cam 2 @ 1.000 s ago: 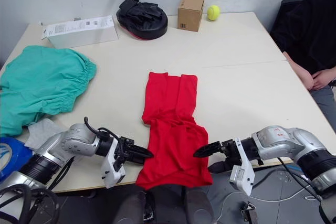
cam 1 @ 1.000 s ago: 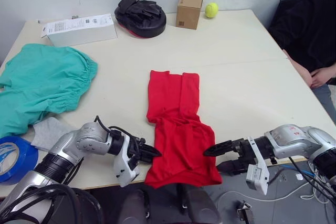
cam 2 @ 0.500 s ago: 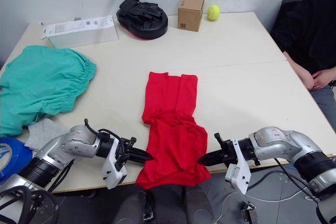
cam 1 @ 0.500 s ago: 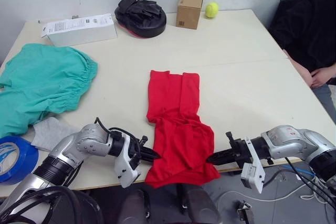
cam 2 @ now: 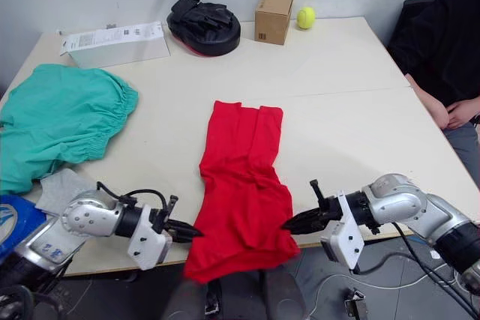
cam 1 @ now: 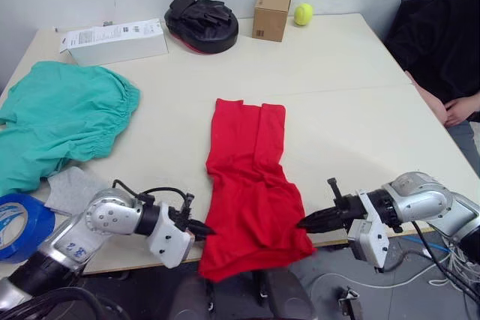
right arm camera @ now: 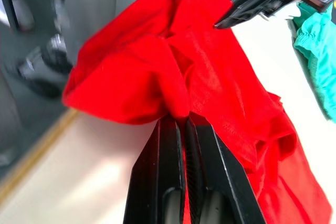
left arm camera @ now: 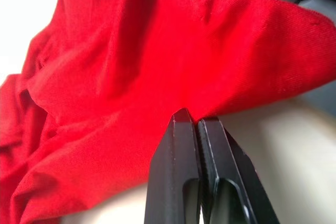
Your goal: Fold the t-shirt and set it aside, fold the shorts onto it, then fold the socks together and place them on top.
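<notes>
Shorts (cam 1: pixel 64 121) and socks (cam 1: pixel 71 189) lie left, well apart from the t-shirt. Our left gripper (cam 1: pixel 204 229) and right gripper (cam 1: pixel 306 222) each pinch the t-shirt (cam 1: pixel 251 185) at its near corners, at the table (cam 1: pixel 352 110) edge. We judge it light and limp, so the corners suit. Far off, a cardboard box (cam 1: pixel 270 14) and tennis ball (cam 1: pixel 302 13) obstruct nothing.

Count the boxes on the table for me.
2. A long white box lies at the far left of the table, and a small brown cardboard box stands at the far edge, between the black mitt and the tennis ball.
</notes>
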Robot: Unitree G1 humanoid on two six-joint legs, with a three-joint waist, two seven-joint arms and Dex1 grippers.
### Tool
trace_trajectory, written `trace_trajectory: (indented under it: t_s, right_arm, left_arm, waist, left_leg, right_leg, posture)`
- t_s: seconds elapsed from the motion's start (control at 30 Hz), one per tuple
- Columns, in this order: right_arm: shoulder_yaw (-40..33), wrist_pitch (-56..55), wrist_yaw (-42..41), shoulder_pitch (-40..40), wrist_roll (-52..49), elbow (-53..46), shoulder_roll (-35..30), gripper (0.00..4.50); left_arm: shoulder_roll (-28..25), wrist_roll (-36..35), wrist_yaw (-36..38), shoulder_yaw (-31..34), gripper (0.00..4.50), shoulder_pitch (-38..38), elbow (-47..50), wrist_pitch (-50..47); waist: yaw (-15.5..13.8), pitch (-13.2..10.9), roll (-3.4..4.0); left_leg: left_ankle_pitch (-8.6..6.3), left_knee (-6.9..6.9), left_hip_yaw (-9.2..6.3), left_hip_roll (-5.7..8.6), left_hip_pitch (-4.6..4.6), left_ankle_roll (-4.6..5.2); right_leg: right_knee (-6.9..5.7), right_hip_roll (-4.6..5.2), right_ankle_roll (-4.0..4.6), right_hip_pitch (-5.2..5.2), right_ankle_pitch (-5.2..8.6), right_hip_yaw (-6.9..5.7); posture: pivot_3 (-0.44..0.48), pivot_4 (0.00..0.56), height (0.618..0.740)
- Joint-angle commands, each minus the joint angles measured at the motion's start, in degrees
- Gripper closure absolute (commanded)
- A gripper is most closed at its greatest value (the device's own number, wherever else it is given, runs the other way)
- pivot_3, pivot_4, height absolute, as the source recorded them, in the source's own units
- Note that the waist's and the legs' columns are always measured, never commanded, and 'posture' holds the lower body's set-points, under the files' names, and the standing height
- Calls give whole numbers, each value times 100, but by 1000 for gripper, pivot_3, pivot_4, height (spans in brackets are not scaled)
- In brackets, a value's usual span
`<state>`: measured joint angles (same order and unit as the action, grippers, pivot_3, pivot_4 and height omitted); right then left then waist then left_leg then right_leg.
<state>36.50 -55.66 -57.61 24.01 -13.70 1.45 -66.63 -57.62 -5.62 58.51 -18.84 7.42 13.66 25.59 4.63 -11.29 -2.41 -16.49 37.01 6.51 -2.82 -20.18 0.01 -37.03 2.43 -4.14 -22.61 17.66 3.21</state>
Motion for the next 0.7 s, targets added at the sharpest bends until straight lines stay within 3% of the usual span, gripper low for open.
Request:
trace_trajectory:
  t_s: [0.03,0.1,0.43,0.7]
  right_arm:
    - [-285,190,-467,-139,-407,-443,-81,4450]
    - [-377,299,-692,-248,-538,-591,-85,4450]
    - [-1040,1178,-1627,-893,-1393,-1121,-192,4450]
    - [-1735,1813,-2279,-1498,-1892,-1724,-381,4450]
  left_arm:
    - [-261,-413,133,424,4500,-405,759,-375]
    - [-363,-538,172,600,4500,-676,1106,-591]
    - [-412,-1192,248,1223,4500,-1277,2246,-1784]
    - [-530,-1604,560,1632,4500,-1633,2608,-2418]
  waist:
    - [-4,0,1]
    - [-8,-1,2]
    - [-41,-3,1]
    - [-57,-4,2]
  left_leg:
    - [0,-1,-2,0,0,0]
    - [-2,0,-3,3,-2,3]
    - [-4,1,-11,4,-3,6]
    - [-6,-3,-14,4,-3,4]
  right_leg:
    - [2,2,19,1,11,-2]
    - [7,8,80,4,44,-2]
    - [20,9,86,13,47,-10]
    - [26,8,88,14,49,-12]
  posture:
    - [0,150,740]
    - [0,150,740]
    - [0,150,740]
    - [0,150,740]
